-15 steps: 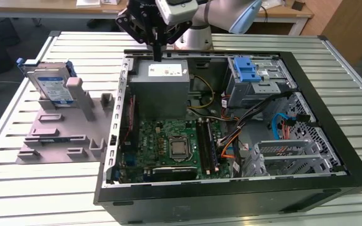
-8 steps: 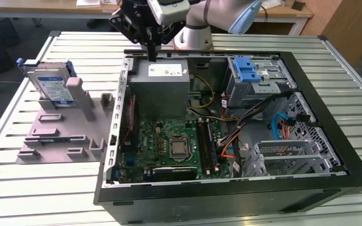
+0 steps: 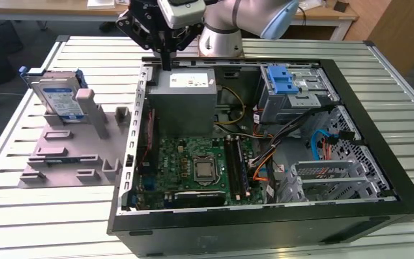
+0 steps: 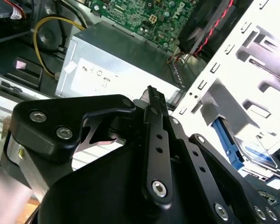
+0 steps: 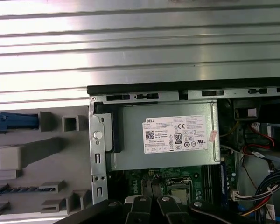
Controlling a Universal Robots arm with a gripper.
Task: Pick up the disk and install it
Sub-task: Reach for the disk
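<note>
My gripper, closed and empty, should meet the upright silver blue-framed rectangular disk squarely, at exterior-view 8 o'clock.

Smooth, bright metal slats form the table. Beside the matt black computer case, the fixture is matt grey plastic and the disk is silver metal framed in blue plastic. Inside the case, the power supply is dull grey metal.
</note>
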